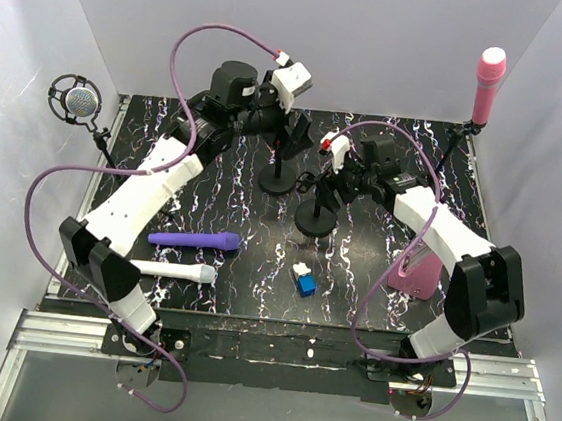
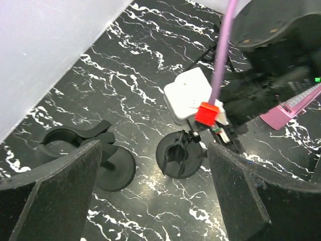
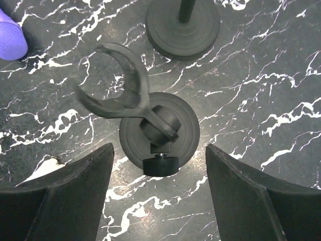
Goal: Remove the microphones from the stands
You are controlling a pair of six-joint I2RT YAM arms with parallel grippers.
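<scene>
A pink microphone (image 1: 489, 82) stands upright in a tall stand (image 1: 448, 153) at the back right. A round silver microphone (image 1: 76, 101) hangs in a shock mount at the left wall. A purple microphone (image 1: 195, 240) and a white microphone (image 1: 174, 272) lie flat on the table. Two short desk stands (image 1: 276, 180) (image 1: 315, 217) at centre have empty clips. My left gripper (image 1: 294, 136) (image 2: 154, 146) hovers open above them, holding nothing. My right gripper (image 1: 336, 181) (image 3: 159, 148) is open over the nearer stand's base (image 3: 159, 133), whose empty clip (image 3: 115, 85) tilts left.
A pink box (image 1: 415, 275) sits beside the right arm, and a small blue and white block (image 1: 304, 279) lies near the front centre. White walls close in the left, back and right. Purple cables loop over both arms.
</scene>
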